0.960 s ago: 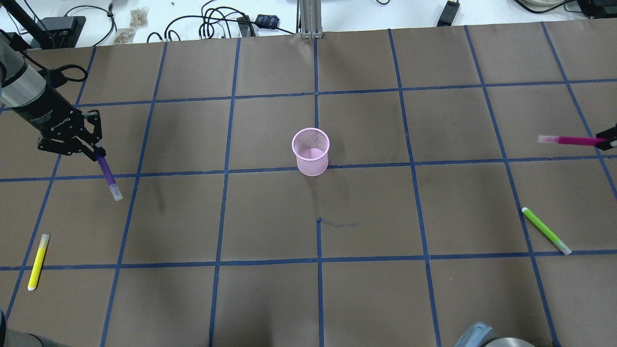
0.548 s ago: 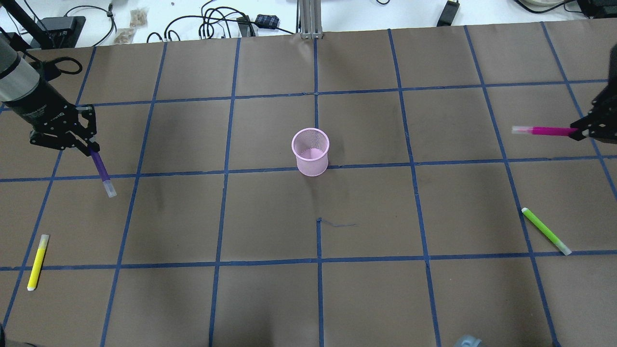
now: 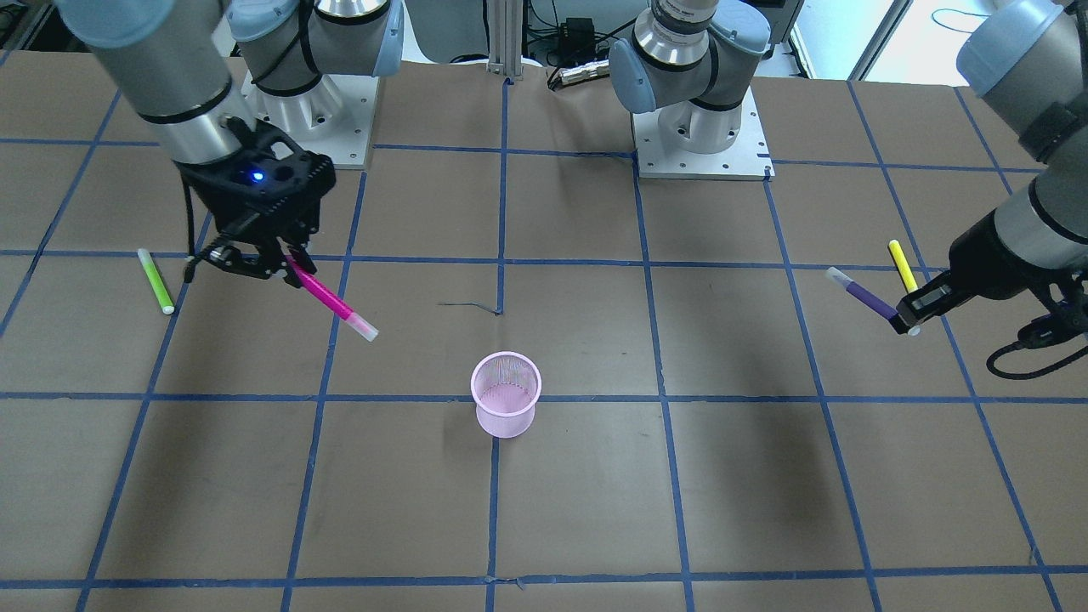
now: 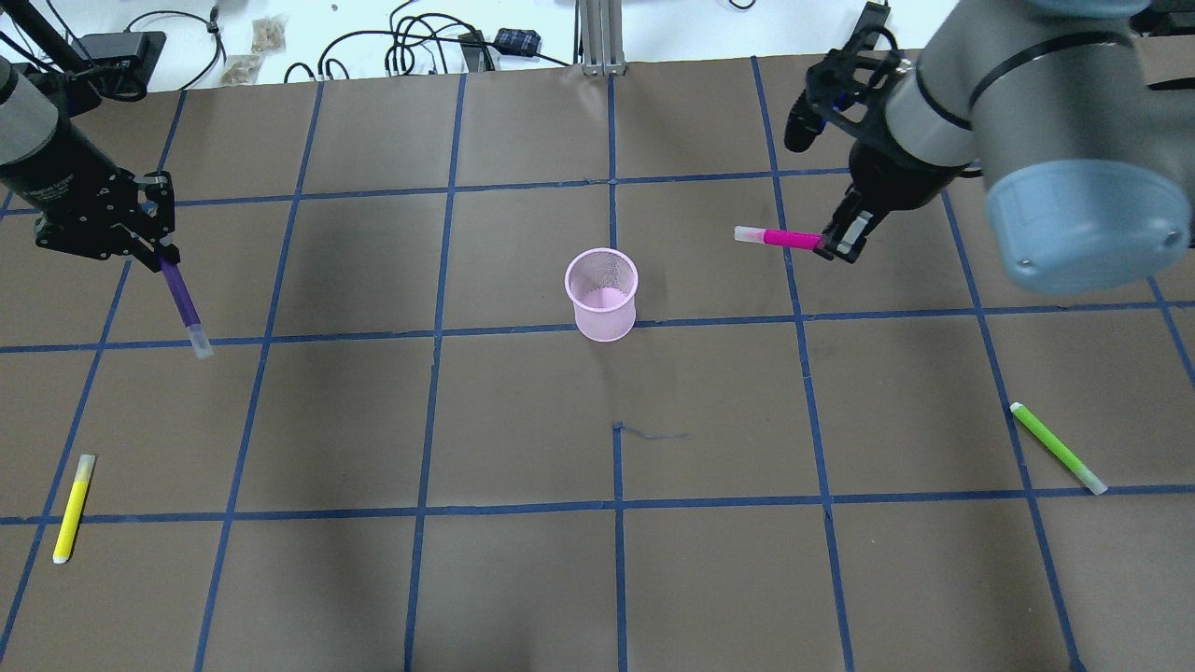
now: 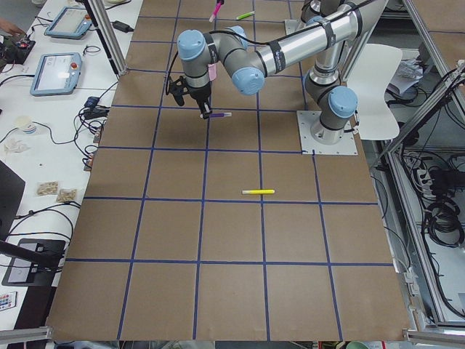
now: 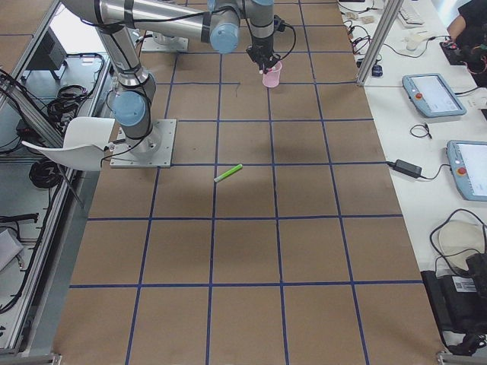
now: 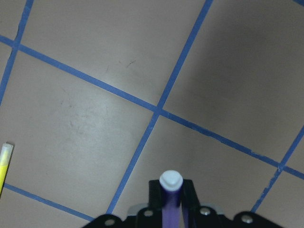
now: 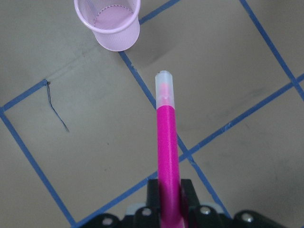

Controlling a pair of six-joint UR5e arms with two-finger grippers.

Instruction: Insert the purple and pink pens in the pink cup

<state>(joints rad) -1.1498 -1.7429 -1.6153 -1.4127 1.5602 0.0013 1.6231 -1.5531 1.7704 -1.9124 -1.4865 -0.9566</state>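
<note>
Each pen is pinched at 1 end, so most of its barrel juts free beyond the jaws. That grip, I judge, leaves the free end ready to go into the cup first. The right gripper (image 4: 834, 245) is clamped on the pink pen (image 4: 780, 238), which slopes down toward its free tip and points at the pink cup (image 4: 605, 317). The cup stands upright about midway between the left and right edges of the table (image 4: 523, 579). The left gripper (image 4: 161, 257) is clamped on the purple pen (image 4: 182, 299) close to the left edge, well apart from the cup (probably waiting its turn). The yellow pen (image 4: 73, 509) near the left edge and the green pen (image 4: 1058, 446) near the right edge lie flat, and the task does not need them.

The right wrist view shows the cup's open mouth ahead of the pink pen's tip, slightly off line. The left wrist view shows no cup, only table and the yellow pen's tip. The front view shows the pink pen sloping downward, which the overhead view hides.
</note>
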